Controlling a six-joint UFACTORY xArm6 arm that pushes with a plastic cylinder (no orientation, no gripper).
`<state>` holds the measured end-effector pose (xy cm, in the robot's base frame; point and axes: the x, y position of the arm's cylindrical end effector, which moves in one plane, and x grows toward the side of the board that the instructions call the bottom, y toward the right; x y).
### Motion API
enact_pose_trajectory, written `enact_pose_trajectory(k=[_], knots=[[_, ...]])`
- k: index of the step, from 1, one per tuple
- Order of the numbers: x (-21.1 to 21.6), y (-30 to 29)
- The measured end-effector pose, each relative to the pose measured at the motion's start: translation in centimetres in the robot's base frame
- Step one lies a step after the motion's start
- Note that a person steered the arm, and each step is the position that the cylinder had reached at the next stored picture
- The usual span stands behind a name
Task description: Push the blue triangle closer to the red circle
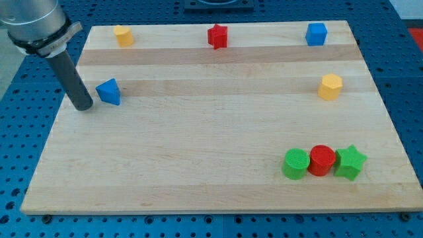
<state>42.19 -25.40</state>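
The blue triangle lies near the left edge of the wooden board. My tip rests on the board just to the triangle's left, close to it or touching it. The red circle stands far off at the bottom right, between a green circle on its left and a green star on its right, all three close together.
Along the top edge are a yellow block, a red star and a blue cube. A yellow hexagon sits at the right. The board lies on a blue perforated table.
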Motion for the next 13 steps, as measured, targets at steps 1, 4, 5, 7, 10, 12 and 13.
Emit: enact_pose_trajectory(k=[1,4,5,7,10,12,13], knots=[[-0.9,0.8],[-2.4,5.8],[-2.5,8.9],[-4.9,11.8],[-6.7,17.7],[-2.5,17.9],[-0.4,18.2]])
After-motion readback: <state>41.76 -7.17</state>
